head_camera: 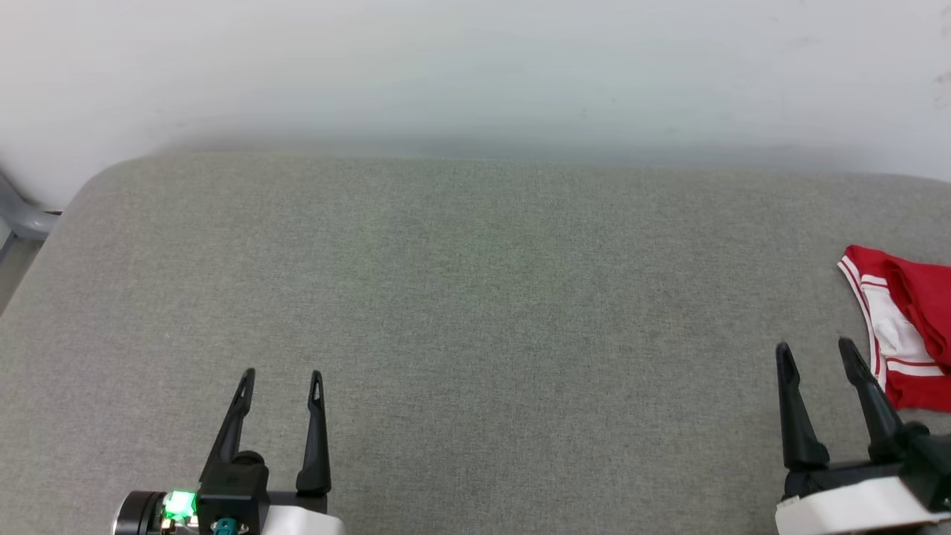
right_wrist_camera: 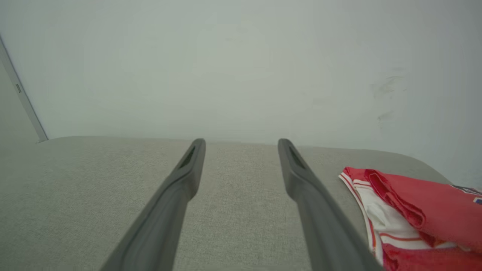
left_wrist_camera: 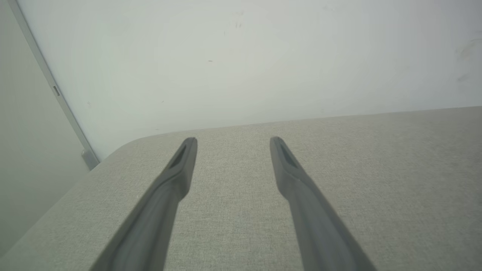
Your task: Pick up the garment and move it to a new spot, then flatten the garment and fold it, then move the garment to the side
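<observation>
**Jersey just right of me, both pincers empty**

My left pincer (head_camera: 282, 373) and right pincer (head_camera: 813, 345) hang wide open over the grey pad (head_camera: 475, 297), gripping nothing. The garment (head_camera: 910, 327) lies just outside my right pincer's outer finger, red lapped over white. That suits a heap awaiting pick-up, or one already set aside. Its visible length runs along my fingers, striped edge toward them.

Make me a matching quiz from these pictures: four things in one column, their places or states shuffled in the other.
1. left pincer
2. right pincer
3. garment
4. wall

A. bunched at the right edge of the grey surface
B. open, just beside the garment
C. pale, behind the surface
D. open, lower left of the head view

Pairs: 1-D, 2-B, 3-A, 4-C
</observation>
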